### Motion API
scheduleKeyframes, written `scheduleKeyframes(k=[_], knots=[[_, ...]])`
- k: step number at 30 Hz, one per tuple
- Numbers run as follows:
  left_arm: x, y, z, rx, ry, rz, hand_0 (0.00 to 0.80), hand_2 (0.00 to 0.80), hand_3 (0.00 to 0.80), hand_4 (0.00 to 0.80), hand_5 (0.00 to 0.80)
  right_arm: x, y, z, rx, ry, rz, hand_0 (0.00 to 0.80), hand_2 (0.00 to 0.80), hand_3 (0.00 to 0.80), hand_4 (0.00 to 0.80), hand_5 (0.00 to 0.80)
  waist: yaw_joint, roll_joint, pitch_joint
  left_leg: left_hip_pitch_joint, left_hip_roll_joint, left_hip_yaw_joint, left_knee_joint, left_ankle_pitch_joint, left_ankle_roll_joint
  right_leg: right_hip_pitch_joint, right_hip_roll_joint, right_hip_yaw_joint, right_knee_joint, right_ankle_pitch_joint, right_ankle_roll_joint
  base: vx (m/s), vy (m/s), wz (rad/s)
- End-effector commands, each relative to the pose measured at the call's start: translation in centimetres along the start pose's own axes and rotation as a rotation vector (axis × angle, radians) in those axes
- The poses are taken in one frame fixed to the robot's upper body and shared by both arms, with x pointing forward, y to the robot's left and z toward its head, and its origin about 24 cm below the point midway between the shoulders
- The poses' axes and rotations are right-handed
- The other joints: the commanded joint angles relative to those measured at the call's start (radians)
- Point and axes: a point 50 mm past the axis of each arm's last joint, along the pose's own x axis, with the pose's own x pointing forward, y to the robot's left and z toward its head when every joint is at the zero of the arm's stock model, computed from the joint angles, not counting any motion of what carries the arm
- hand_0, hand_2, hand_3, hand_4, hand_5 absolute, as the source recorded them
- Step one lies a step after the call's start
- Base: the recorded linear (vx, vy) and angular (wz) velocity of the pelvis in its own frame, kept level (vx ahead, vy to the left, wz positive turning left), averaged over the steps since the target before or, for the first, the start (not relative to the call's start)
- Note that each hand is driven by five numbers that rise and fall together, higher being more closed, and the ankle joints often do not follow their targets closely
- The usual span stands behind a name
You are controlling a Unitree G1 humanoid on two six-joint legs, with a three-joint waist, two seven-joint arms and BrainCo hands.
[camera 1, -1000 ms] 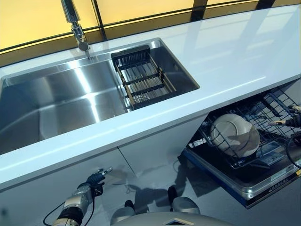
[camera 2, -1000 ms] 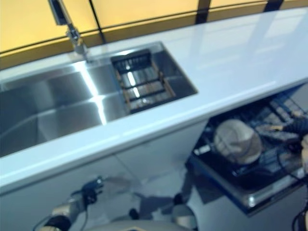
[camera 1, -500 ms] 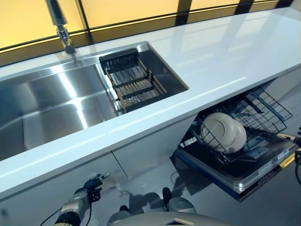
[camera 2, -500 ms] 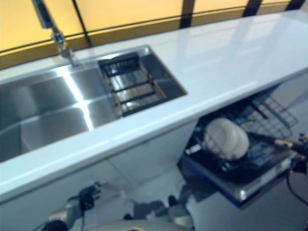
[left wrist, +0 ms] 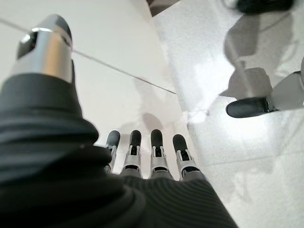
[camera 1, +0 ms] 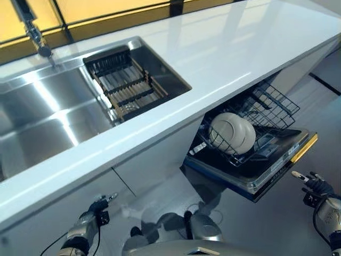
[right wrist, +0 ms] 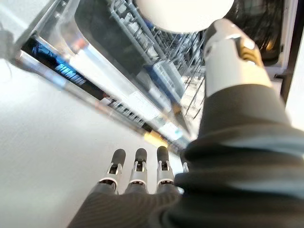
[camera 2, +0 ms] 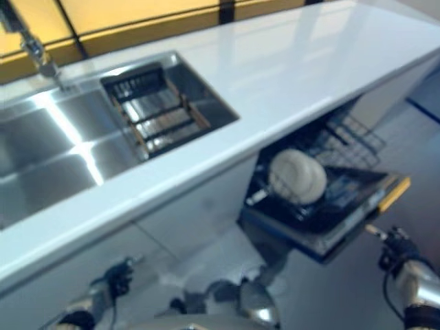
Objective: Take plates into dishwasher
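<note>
Right hand [camera 1: 318,188]: low, beside the outer edge of the open door, well clear of the rack; fingers straight and relaxed in its wrist view, holding nothing.
Left hand [camera 1: 98,205]: low in front of the cabinet under the sink; fingers straight, apart from the thumb, empty; idle.
Counter [camera 1: 234,48]: white, bare along the whole visible run; no plates seen on it.
Sink [camera 1: 48,112]: steel basin, tap at the back; no plates visible in it.
Drainer [camera 1: 125,88]: slatted tray set across the sink's right end; looks empty.
Dishwasher door [camera 1: 250,173]: folded down, yellow strip at its far edge.
Rack [camera 1: 272,109]: wire, pulled out over the door.
Plates [camera 1: 232,132]: white, a small stack standing on edge in the rack's near-left part, leaning on the wires.
Step (judgement): loading looks done; both hands empty and away from the rack.
Next (judgement): if no plates remain, push the rack in and lift the door shut; the right hand is nearest and would need to get under the door edge without catching the rack.
</note>
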Motion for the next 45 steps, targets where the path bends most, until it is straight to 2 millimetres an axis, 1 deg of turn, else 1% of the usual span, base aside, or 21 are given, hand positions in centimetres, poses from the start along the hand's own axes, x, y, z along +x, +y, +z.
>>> scheduleKeyframes(k=[1, 2, 5, 6, 8, 11, 13, 15, 16, 17, 18, 20, 21, 22, 24, 26, 31, 33, 35, 39, 45], knots=[[-0.2, 2.3, 3.7, -0.055, -0.084, 0.061, 0.0, 0.0, 0.0, 0.0, 0.0, 0.9, 3.4, 3.3, 0.097, -0.154, 0.11, 0.0, 0.0, 0.0, 0.0, 0.0, 0.023, 0.004, 0.01, -0.098, -0.078, -0.167, 0.158, -0.11, 0.102, 0.087, -0.03, 0.01, -0.117, 0.144, -0.001, -0.156, -0.301, -0.7], [-0.3, 2.4, 4.6, -0.049, -0.095, 0.058, 0.0, 0.0, 0.0, 0.0, 0.0, 0.8, 3.8, 3.1, 0.115, -0.153, 0.126, 0.0, 0.0, 0.0, 0.0, 0.0, 0.03, 0.003, 0.012, -0.121, -0.077, -0.199, 0.167, -0.103, 0.098, 0.1, -0.013, 0.03, -0.113, 0.107, 0.002, -0.127, -0.286, -0.63], [-0.3, 1.8, 6.3, -0.041, -0.128, 0.018, 0.0, 0.0, 0.0, 0.0, 0.0, 0.4, 3.8, 1.5, 0.169, -0.144, 0.138, 0.0, 0.0, 0.0, 0.0, 0.0, 0.018, 0.0, 0.013, -0.168, -0.054, -0.244, 0.16, -0.058, 0.079, 0.113, 0.033, 0.075, -0.081, 0.048, 0.003, -0.131, -0.245, 0.39], [-0.3, 1.5, 6.6, -0.036, -0.14, -0.002, 0.0, 0.0, 0.0, 0.0, 0.0, 0.2, 3.6, 0.9, 0.187, -0.145, 0.132, 0.0, 0.0, 0.0, 0.0, 0.0, 0.013, 0.004, 0.017, -0.18, -0.036, -0.252, 0.146, -0.033, 0.067, 0.119, 0.055, 0.084, -0.077, 0.008, -0.008, -0.166, -0.206, 0.94], [-0.2, 1.2, 6.6, -0.034, -0.147, -0.022, 0.0, 0.0, 0.0, 0.0, 0.0, 0.1, 3.2, 0.7, 0.218, -0.154, 0.131, 0.0, 0.0, 0.0, 0.0, 0.0, 0.019, 0.006, 0.025, -0.21, -0.012, -0.255, 0.127, 0.007, 0.041, 0.144, 0.085, 0.064, -0.095, -0.053, -0.04, -0.194, -0.209, 0.8], [0.1, 1.1, 5.2, -0.101, -0.122, -0.01, 0.0, 0.0, 0.0, 0.0, 0.0, 0.3, 2.6, 0.9, 0.249, -0.141, 0.109, 0.0, 0.0, 0.0, 0.0, 0.0, 0.03, 0.01, 0.032, -0.233, 0.023, -0.262, 0.08, 0.071, 0.003, 0.164, 0.119, 0.038, -0.114, -0.081, -0.071, -0.125, -0.181, 0.41], [0.3, 2.2, 3.4, -0.156, -0.096, 0.01, 0.0, 0.0, 0.0, 0.0, 0.0, 0.6, 1.9, 0.8, 0.245, -0.108, 0.106, 0.0, 0.0, 0.0, 0.0, 0.0, 0.022, 0.022, 0.041, -0.222, 0.081, -0.246, 0.019, 0.135, -0.03, 0.173, 0.152, 0.028, -0.114, -0.1, -0.096, -0.029, -0.13, 0.15], [0.5, 2.2, 1.7, -0.187, -0.081, 0.042, 0.0, 0.0, 0.0, 0.0, 0.0, 0.8, 1.1, 0.8, 0.248, -0.08, 0.093, 0.0, 0.0, 0.0, 0.0, 0.0, 0.016, 0.023, 0.049, -0.219, 0.107, -0.22, -0.006, 0.164, -0.034, 0.187, 0.172, 0.022, -0.127, -0.1, -0.111, -0.099, -0.143, 0.17], [0.6, 1.5, 1.0, -0.192, -0.069, 0.019, 0.0, 0.0, 0.0, 0.0, 0.0, 0.9, 0.9, 0.5, 0.263, -0.067, 0.077, 0.0, 0.0, 0.0, 0.0, 0.0, 0.013, 0.023, 0.05, -0.223, 0.113, -0.191, 0.009, 0.161, -0.034, 0.188, 0.176, 0.006, -0.13, -0.099, -0.116, -0.207, -0.15, 0.26], [0.7, 0.5, 0.1, -0.181, -0.065, 0.011, 0.0, 0.0, 0.0, 0.0, 0.0, 0.9, 0.4, -0.2, 0.282, -0.055, 0.047, 0.0, 0.0, 0.0, 0.0, 0.0, 0.002, 0.018, 0.048, -0.225, 0.102, -0.134, 0.066, 0.128, -0.021, 0.178, 0.173, -0.029, -0.131, -0.091, -0.122, -0.276, -0.138, 0.48], [0.8, -0.5, -0.1, -0.177, -0.064, 0.002, 0.0, 0.0, 0.0, 0.0, 0.0, 0.9, 0.2, -0.5, 0.29, -0.05, 0.017, 0.0, 0.0, 0.0, 0.0, 0.0, -0.01, 0.006, 0.049, -0.218, 0.073, -0.104, 0.149, 0.065, -0.001, 0.171, 0.156, -0.057, -0.126, -0.087, -0.126, -0.303, -0.114, 0.83], [0.8, -1.0, -0.2, -0.156, -0.039, 0.039, 0.0, 0.0, 0.0, 0.0, 0.0, 0.9, 0.0, -0.5, 0.302, -0.053, -0.014, 0.0, 0.0, 0.0, 0.0, 0.0, -0.019, -0.008, 0.048, -0.207, 0.027, -0.097, 0.25, -0.03, 0.032, 0.152, 0.135, -0.074, -0.118, -0.075, -0.132, -0.277, -0.049, 0.99], [0.7, -0.9, -0.7, -0.16, -0.047, 0.04, 0.0, 0.0, 0.0, 0.0, 0.0, 0.8, 0.0, -0.6, 0.298, -0.054, -0.021, 0.0, 0.0, 0.0, 0.0, 0.0, -0.036, -0.018, 0.038, -0.148, -0.051, -0.119, 0.294, -0.137, 0.072, 0.105, 0.124, -0.068, -0.105, -0.054, -0.132, -0.287, 0.017, 0.69], [0.7, -1.0, -0.5, -0.165, -0.053, 0.043, 0.0, 0.0, 0.0, 0.0, 0.0, 0.8, 0.2, -0.5, 0.296, -0.051, -0.022, 0.0, 0.0, 0.0, 0.0, 0.0, -0.043, -0.007, 0.029, -0.108, -0.075, -0.134, 0.262, -0.139, 0.075, 0.074, 0.134, -0.066, -0.098, -0.041, -0.129, -0.263, 0.052, 0.39], [0.6, -0.9, 0.5, -0.15, -0.063, 0.043, 0.0, 0.0, 0.0, 0.0, 0.0, 0.7, 0.3, -0.6, 0.317, -0.041, -0.043, 0.0, 0.0, 0.0, 0.0, 0.0, -0.048, 0.023, 0.025, -0.046, -0.09, -0.167, 0.127, -0.099, 0.066, 0.052, 0.162, -0.077, -0.091, -0.035, -0.122, -0.114, 0.051, -0.09], [0.6, 0.0, 0.8, -0.092, -0.101, 0.084, 0.0, 0.0, 0.0, 0.0, 0.0, 0.6, -0.1, -1.3, 0.354, -0.02, -0.055, 0.0, 0.0, 0.0, 0.0, 0.0, -0.054, 0.023, 0.02, -0.036, -0.099, -0.177, 0.075, -0.072, 0.063, 0.045, 0.173, -0.082, -0.106, -0.014, -0.117, -0.099, -0.021, 0.49], [0.5, 0.4, 2.5, -0.067, -0.157, 0.098, 0.0, 0.0, 0.0, 0.0, 0.0, 0.3, -2.3, -1.7, 0.372, -0.001, -0.122, 0.0, 0.0, 0.0, 0.0, 0.0, -0.064, 0.025, 0.005, -0.015, -0.108, -0.175, -0.029, -0.03, 0.062, 0.027, 0.185, -0.078, -0.149, 0.018, -0.106, -0.058, 0.029, 0.27], [0.7, 0.2, -0.1, -0.122, -0.119, 0.039, 0.0, 0.0, 0.0, 0.0, 0.0, 0.1, -2.9, -3.0, 0.362, 0.021, -0.12, 0.0, 0.0, 0.0, 0.0, 0.0, -0.08, 0.018, -0.006, -0.008, -0.108, -0.156, -0.031, -0.041, 0.074, 0.016, 0.188, -0.066, -0.142, 0.014, -0.107, 0.008, 0.038, -0.11], [0.7, -0.2, -0.9, -0.128, -0.118, 0.051, 0.0, 0.0, 0.0, 0.0, 0.0, 0.1, -2.7, -3.8, 0.358, 0.041, -0.128, 0.0, 0.0, 0.0, 0.0, 0.0, -0.09, 0.008, -0.01, -0.001, -0.106, -0.134, -0.026, -0.05, 0.082, 0.021, 0.19, -0.054, -0.141, 0.011, -0.108, 0.029, 0.0, -0.21], [0.6, -0.2, -1.1, -0.124, -0.125, 0.061, 0.0, 0.0, 0.0, 0.0, 0.0, -0.2, -2.6, -4.7, 0.38, 0.083, -0.145, 0.0, 0.0, 0.0, 0.0, 0.0, -0.1, -0.007, -0.011, 0.01, -0.103, -0.116, -0.022, -0.059, 0.088, 0.023, 0.193, -0.041, -0.134, 0.011, -0.107, 0.007, -0.009, -0.13], [0.5, 0.4, -1.0, -0.12, -0.131, 0.064, 0.0, 0.0, 0.0, 0.0, 0.0, -1.2, -4.3, -6.9, 0.388, 0.15, -0.184, 0.0, 0.0, 0.0, 0.0, 0.0, -0.117, -0.011, -0.013, 0.021, -0.102, -0.098, -0.026, -0.062, 0.097, 0.023, 0.198, -0.016, -0.141, 0.024, -0.098, -0.001, 0.007, -0.12]])
